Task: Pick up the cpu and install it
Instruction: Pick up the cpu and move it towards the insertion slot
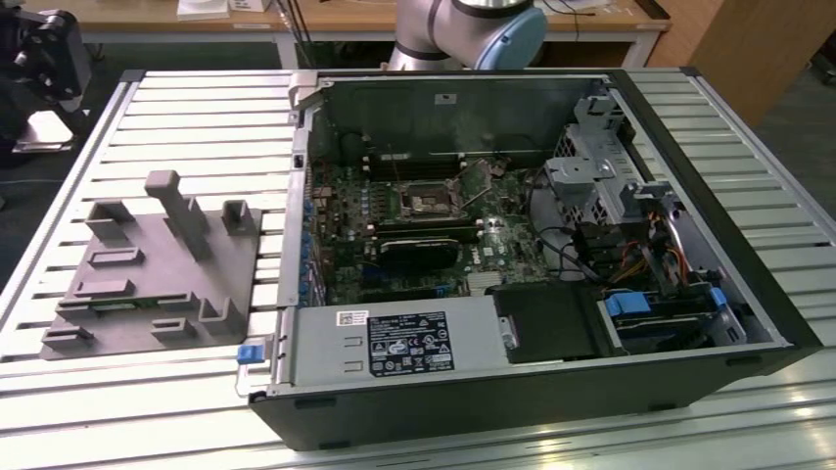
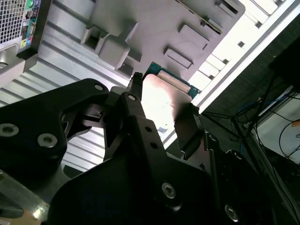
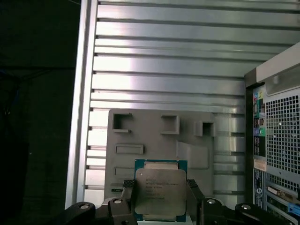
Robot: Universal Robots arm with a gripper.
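The cpu [image 3: 160, 187], a flat square chip with a silver-grey metal top and a green edge, sits between my two black fingers. My gripper [image 3: 160, 200] is shut on it from two opposite sides. The chip hangs well above the grey plastic fixture [image 3: 159, 136], which lies on the slatted table below. In the second wrist view the cpu [image 2: 164, 96] shows from its side between the fingers [image 2: 133, 101], with the fixture [image 2: 154, 28] beyond it. In the exterior view the fixture [image 1: 144, 264] lies at the left, and the open motherboard socket [image 1: 429, 201] sits inside the computer case.
The open computer case [image 1: 523, 255] lies on its side on the slatted metal table [image 1: 196, 108], at the exterior view's right of the fixture. Its rear panel [image 3: 276, 140] stands close beside the fixture. The arm's base [image 1: 471, 29] rises behind the case. The table edge [image 3: 82, 93] drops to dark floor.
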